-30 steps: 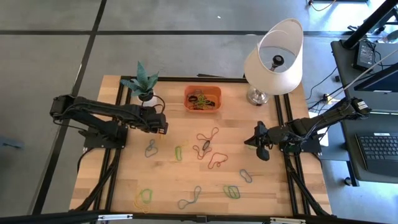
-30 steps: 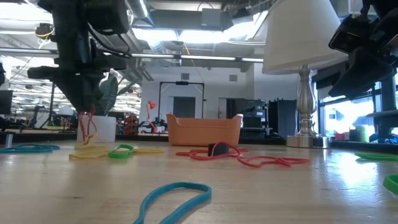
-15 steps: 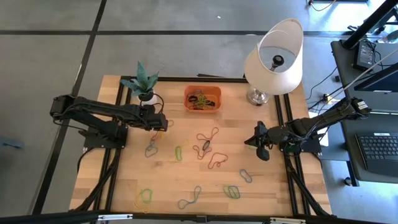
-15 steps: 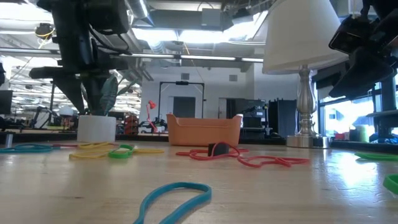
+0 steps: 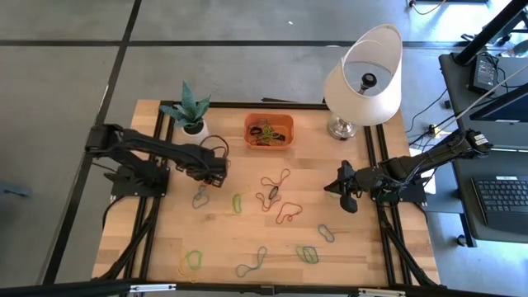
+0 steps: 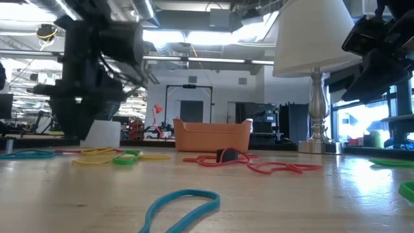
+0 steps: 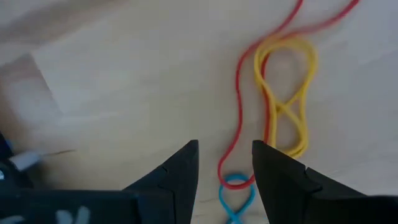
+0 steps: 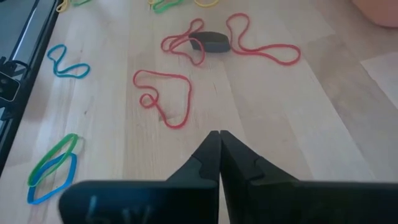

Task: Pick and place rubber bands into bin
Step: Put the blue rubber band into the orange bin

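Note:
My left gripper (image 7: 225,163) (image 5: 216,172) points down, open, low over the table's left half. Its fingers stand on either side of a thin red rubber band (image 7: 238,93), which lies on the wood beside a twisted yellow band (image 7: 287,99) and a blue one (image 7: 235,193). More rubber bands lie scattered: red (image 5: 276,177), black (image 5: 271,195), green (image 5: 237,202), grey-blue (image 5: 200,196). The orange bin (image 5: 269,130) (image 6: 212,136) at the far edge holds some bands. My right gripper (image 8: 219,142) (image 5: 346,196) hangs shut at the right, above the table.
A white plant pot (image 5: 193,125) stands at the far left, next to my left arm. A lamp with a white shade (image 5: 363,78) stands at the far right. Further bands lie near the front edge: blue (image 5: 252,262), green (image 5: 307,254), yellow-green (image 5: 192,261).
My left gripper has opened and let go of a red band that hung from its fingers; the band has dropped onto the table. The gripper has then sunk toward the table and moved a little toward the near edge, rolling slightly. My right arm has kept still.

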Controlling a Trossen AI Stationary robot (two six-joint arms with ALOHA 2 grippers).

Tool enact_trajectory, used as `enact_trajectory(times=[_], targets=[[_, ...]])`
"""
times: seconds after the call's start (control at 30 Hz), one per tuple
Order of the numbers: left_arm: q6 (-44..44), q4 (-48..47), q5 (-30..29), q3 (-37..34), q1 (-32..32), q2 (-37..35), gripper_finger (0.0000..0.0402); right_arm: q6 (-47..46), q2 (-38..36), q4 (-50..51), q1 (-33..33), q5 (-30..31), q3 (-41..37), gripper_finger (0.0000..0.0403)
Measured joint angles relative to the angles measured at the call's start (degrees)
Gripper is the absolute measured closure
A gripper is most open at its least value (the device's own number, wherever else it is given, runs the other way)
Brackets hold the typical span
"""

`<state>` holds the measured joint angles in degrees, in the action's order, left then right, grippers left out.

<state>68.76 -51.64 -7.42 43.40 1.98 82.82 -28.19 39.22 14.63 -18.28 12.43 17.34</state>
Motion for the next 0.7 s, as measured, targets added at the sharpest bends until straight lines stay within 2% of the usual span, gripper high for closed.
enact_trajectory(times=[0.23,0.3,0.37,0.47,0.5,0.7], targets=[[-3.5,2.7,4.5,0.3,0.0,8.6,0.0262,-0.2,0.0,-0.3,0.0,0.1,0.0,0.0396],[-3.6,2.9,5.1,0.5,0.0,9.6,0.0277,-0.3,0.0,-0.3,0.0,0.2,0.0,0.0396],[-3.6,3.4,5.6,0.5,0.0,9.7,0.0309,-0.5,0.0,-0.3,0.0,0.2,0.0,0.0396],[-3.2,3.4,5.3,0.1,0.0,7.9,0.0379,-0.7,0.0,-0.3,0.0,0.2,0.0,0.0396],[-2.5,3.3,5.1,0.0,0.0,7.0,0.0388,-0.7,0.0,-0.3,0.0,0.2,0.0,0.0396],[2.0,-1.7,1.9,1.6,-1.0,-0.8,0.0399,-0.2,0.0,-0.3,0.0,0.2,0.0,0.0396]])
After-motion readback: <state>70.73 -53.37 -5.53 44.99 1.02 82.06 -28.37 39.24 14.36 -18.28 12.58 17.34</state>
